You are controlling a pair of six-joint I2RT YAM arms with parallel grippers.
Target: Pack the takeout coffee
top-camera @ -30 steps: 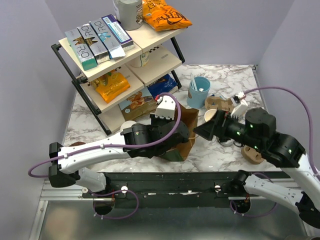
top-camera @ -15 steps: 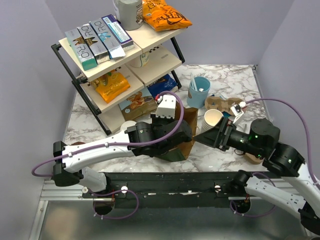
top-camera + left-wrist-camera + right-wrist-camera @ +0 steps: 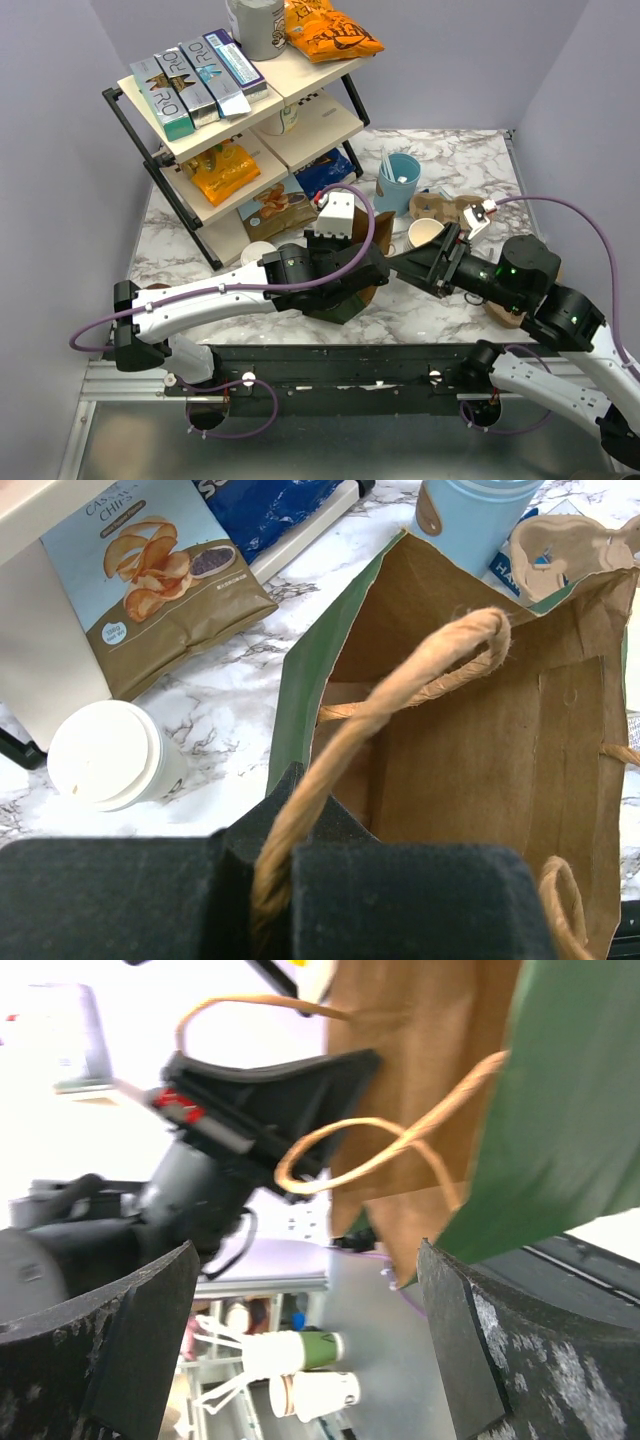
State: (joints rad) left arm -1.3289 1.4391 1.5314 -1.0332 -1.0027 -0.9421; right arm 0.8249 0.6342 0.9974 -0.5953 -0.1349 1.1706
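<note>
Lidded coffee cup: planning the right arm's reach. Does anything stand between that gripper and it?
Yes: the paper bag and the left gripper, shut on its handle, lie between the open right gripper and the lidded cup.

Pretty clearly a robot lab rig dressed up as a snack shop: plain purple walls (image 3: 50, 200), marble desk (image 3: 460, 160), rack (image 3: 320, 125) of chip bags (image 3: 330, 30) and boxes (image 3: 195, 80).

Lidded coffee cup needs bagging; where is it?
The cup stands lower left in left wrist view, below the chip bag, left of the paper bag.
</note>
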